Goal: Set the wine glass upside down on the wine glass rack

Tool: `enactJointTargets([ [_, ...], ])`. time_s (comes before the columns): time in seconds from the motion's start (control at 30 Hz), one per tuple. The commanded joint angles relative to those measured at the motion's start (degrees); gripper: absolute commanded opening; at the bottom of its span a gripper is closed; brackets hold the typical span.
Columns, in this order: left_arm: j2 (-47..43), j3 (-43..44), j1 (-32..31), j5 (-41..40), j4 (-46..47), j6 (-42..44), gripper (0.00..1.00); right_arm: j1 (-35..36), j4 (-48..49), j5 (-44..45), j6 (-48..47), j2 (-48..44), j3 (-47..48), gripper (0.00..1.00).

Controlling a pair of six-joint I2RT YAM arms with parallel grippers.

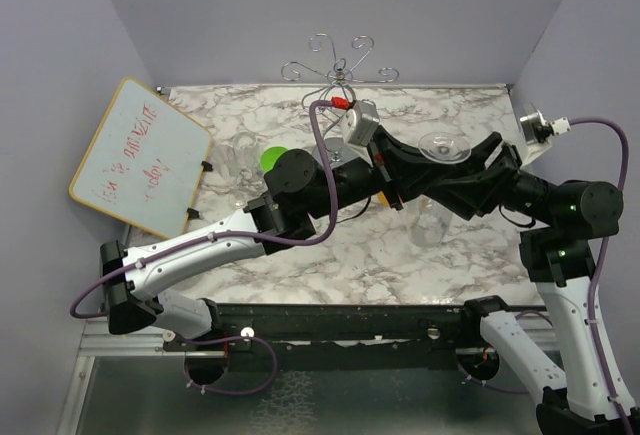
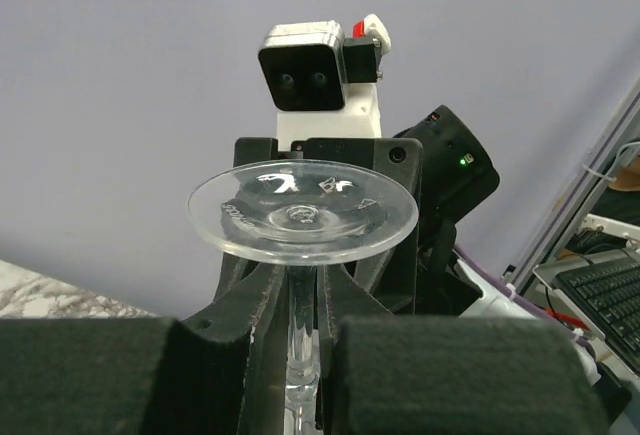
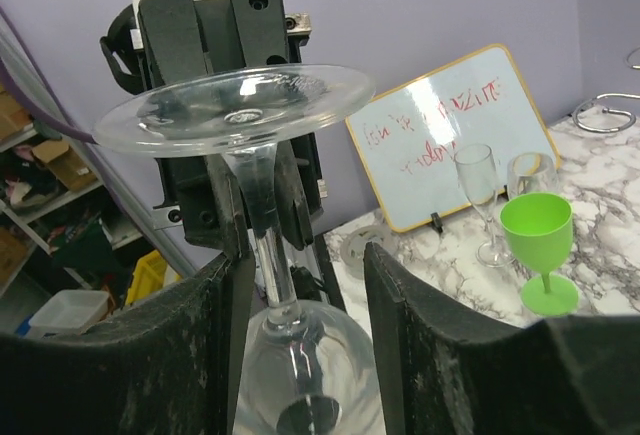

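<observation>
Left wrist view shows the glass [image 2: 302, 217] foot-up in the air, a bit right of the middle of the worktop [image 1: 330, 267], with the left jaws shut on its stem and the right jaws wide open on both sides of it. The rack [image 1: 335, 67] stands at the middle of the far edge. I think the left arm should go slowly, hold the glass straight, and slide the stem between two rack arms so the foot rests on top.

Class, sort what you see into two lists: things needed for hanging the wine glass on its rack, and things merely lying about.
Needed:
wine glass
wine glass rack

Lying about:
whiteboard
green goblet
spare clear glasses
</observation>
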Motion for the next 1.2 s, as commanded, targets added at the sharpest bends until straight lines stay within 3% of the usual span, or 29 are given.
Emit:
enactJointTargets([
  [0.0, -0.2, 0.9, -0.4, 1.6, 2.2, -1.6, 0.00, 0.1, 2.4, -0.2, 1.1, 0.0, -0.7, 0.50],
  [0.17, -0.2, 0.9, -0.4, 0.9, 2.2, -1.6, 0.00, 0.1, 1.9, -1.7, 0.0, -0.2, -1.5, 0.22],
  [0.23, -0.4, 0.8, -0.4, 0.3, 2.2, -1.2, 0.00, 0.1, 0.0, -1.8, -1.4, -0.6, -1.4, 0.22],
  [0.43, -1.1, 0.3, -0.4, -0.2, 2.2, -0.4, 0.00, 0.1, -4.9, -2.6, -5.9, -1.2, -0.9, 0.33],
  [0.63, -1.6, -0.4, -0.4, -0.4, 2.3, -0.1, 0.00, 0.1, -5.2, -4.7, -7.0, -1.5, -0.4, 0.02],
  [0.8, -1.7, -0.8, -0.4, -0.8, 2.2, -0.4, 0.00, 0.1, -5.5, -1.6, -6.6, -2.4, -0.6, 0.01],
  [0.93, -2.4, -2.1, -0.4, -1.6, 2.2, -0.7, 0.20, 0.1, -5.5, 2.7, -7.1, -3.3, -1.1, 0.01],
  [1.03, -3.7, -4.1, -0.4, -3.4, 2.2, -0.5, 0.47, 0.1, -6.2, 6.7, -8.2, -3.8, -0.8, 0.01],
  [1.17, -6.9, -8.3, -0.4, -6.6, 2.0, 1.0, 0.75, 0.1, -7.6, 11.8, -10.3, -3.1, 0.2, 0.01],
])
